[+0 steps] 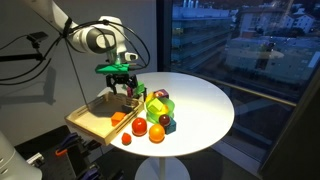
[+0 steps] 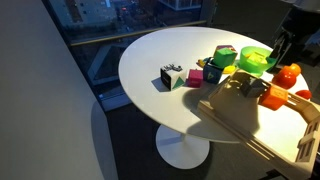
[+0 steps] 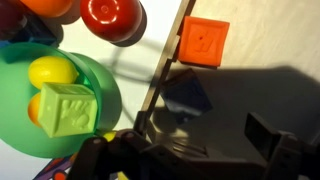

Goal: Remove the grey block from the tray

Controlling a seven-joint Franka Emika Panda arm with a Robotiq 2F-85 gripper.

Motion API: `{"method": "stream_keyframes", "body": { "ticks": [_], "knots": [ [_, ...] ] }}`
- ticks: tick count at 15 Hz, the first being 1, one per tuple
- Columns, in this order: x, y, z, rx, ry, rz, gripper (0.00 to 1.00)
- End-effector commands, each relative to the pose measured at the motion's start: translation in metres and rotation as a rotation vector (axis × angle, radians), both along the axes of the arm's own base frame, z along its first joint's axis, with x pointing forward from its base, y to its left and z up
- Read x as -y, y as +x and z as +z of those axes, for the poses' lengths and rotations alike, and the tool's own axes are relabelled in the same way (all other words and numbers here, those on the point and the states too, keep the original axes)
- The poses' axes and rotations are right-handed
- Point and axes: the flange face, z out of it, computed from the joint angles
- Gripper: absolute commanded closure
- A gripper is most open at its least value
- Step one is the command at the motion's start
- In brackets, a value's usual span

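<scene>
We are hovering the gripper [image 1: 122,91] over the tray [image 1: 92,116], jaws spread wide and empty so they can straddle the target. The grey block [image 3: 188,95] is sitting inside the tray near its rim, beside 1 orange block [image 3: 203,41].

Matt light-wood tray [image 1: 98,110]; smooth white table [image 1: 205,110]

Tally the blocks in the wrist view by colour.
Orange: 1, the orange block in the tray
Grey: 1, the grey block in the tray, in shadow
Green: 1, the green block in the green bowl
Blue: 1, the blue block on the table
Purple: 1, the purple patterned block on the table
Total: 5
</scene>
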Motion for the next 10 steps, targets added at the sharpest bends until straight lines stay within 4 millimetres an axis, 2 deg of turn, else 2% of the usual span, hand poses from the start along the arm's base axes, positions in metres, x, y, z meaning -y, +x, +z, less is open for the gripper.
{"method": "stream_keyframes", "body": {
  "ticks": [1, 6, 10],
  "knots": [
    [-0.01, 0.02, -0.016, -0.015, -0.033, 0.092, 0.0],
    [-0.022, 0.034, -0.042, -0.037, -0.083, 0.192, 0.0],
    [-0.024, 0.039, -0.057, -0.066, -0.08, 0.231, 0.0]
  ]
}}
